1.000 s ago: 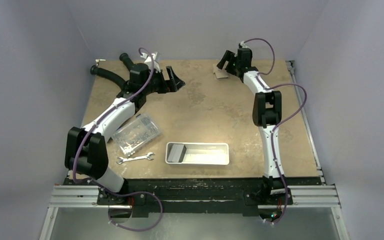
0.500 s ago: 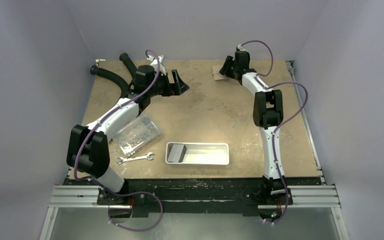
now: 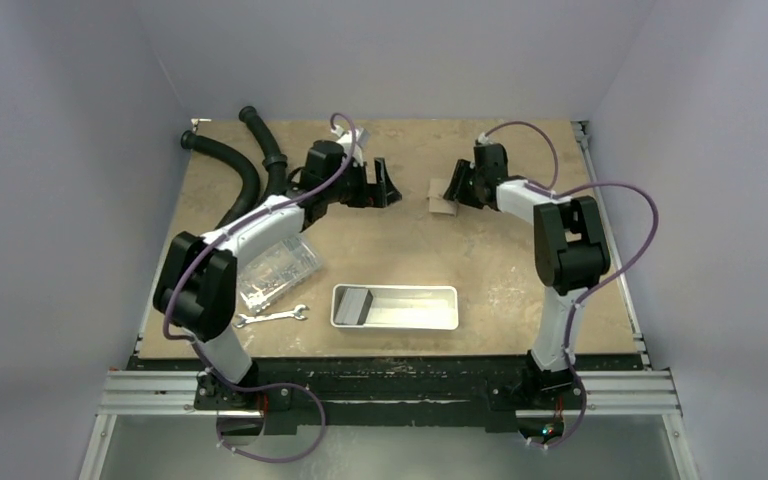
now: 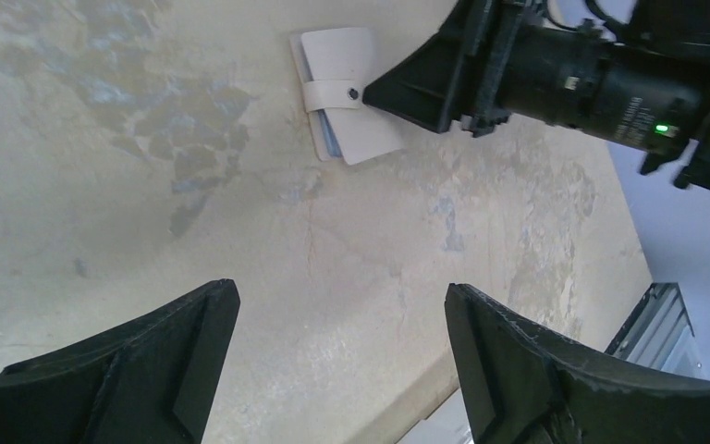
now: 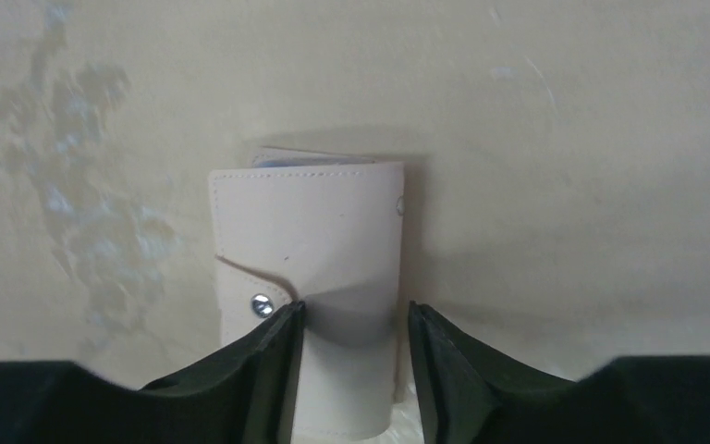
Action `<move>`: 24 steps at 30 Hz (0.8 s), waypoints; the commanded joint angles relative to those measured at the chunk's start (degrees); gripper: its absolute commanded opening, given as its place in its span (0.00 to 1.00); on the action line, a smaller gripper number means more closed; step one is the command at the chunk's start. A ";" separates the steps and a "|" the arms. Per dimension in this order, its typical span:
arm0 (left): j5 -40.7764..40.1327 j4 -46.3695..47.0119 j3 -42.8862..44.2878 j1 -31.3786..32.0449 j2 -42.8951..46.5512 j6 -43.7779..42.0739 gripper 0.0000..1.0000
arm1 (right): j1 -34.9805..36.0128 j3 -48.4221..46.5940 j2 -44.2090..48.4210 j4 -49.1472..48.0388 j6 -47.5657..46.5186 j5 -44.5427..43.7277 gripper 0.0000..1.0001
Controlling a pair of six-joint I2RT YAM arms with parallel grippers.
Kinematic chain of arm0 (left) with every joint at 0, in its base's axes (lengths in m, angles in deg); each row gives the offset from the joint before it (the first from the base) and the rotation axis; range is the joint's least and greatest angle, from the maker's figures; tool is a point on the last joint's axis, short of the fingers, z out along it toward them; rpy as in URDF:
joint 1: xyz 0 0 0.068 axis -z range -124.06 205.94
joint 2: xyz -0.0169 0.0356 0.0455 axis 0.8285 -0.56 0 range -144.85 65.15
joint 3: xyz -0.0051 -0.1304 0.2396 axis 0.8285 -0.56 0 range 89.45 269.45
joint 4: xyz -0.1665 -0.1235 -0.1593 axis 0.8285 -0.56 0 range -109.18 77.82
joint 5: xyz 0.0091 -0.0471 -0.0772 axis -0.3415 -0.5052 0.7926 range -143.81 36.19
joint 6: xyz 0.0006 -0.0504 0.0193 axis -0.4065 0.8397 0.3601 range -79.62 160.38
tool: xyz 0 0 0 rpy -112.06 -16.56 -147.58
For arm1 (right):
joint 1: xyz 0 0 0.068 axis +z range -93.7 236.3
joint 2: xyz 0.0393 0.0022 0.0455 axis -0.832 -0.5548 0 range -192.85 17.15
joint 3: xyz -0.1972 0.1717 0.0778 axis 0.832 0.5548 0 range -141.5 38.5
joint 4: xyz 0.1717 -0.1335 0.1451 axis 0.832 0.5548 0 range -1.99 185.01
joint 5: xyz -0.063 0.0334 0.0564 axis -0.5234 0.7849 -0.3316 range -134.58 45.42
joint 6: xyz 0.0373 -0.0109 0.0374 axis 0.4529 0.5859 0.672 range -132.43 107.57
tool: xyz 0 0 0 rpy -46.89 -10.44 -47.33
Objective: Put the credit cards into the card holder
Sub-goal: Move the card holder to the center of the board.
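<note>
1. Nearest you, the long white tray (image 3: pixel 430 322) lies with its long side running left to right. A stack of grey credit cards (image 3: pixel 352 305) sits in its left end.
2. Just left of the tray lies a silver wrench (image 3: pixel 272 317). Behind it is the clear plastic box (image 3: pixel 278 266), partly under your left arm. It holds small pale pieces, too small to tell apart.
3. Further out, your left gripper (image 4: pixel 337 296) hovers above the table (image 3: pixel 400 240). Its jaws are spread wide with nothing between them, and it faces right towards the card holder.
4. The card holder (image 5: pixel 305 231) lies flat on the far middle of the table, between your two grippers. It is folded shut, beige side up, with a strap (image 5: pixel 245 282) snapped across it. Its long axis runs in line with the right gripper's fingers, and thin blue edges peek out at the end away from them.
5. Your right gripper (image 5: pixel 353 314) is about half closed, with its left finger over the holder, by the snap, and its right finger just past the holder's edge. The wrist view looks as if only the right finger is by an edge, and you cannot tell whether the fingers truly clamp it.
6. Farthest off, a black ribbed hose (image 3: pixel 245 160) curls along the far left of the table.
</note>
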 commanded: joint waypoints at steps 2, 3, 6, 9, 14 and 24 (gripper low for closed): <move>0.89 3.90 2.42 3.29 -6.25 4.86 0.86 | 0.01 9.81 7.42 0.63 -1.01 -2.44 0.62; 1.67 5.37 2.86 3.74 -8.01 6.78 0.84 | -0.07 9.64 8.01 1.45 -1.65 -3.08 0.67; 3.59 8.67 6.08 4.80 -13.60 11.92 0.75 | -0.08 8.48 10.14 3.73 -2.28 -5.43 0.70; 3.29 10.89 9.99 5.84 -18.58 14.72 0.60 | -0.07 9.92 14.02 1.51 -2.04 -4.07 0.69; 3.23 11.65 18.36 6.31 -28.17 17.19 0.36 | -0.25 11.05 14.35 -4.28 -1.30 4.73 0.54; 2.60 10.06 24.86 6.28 -37.29 18.46 0.10 | -0.54 8.33 9.08 -9.84 0.26 14.00 0.42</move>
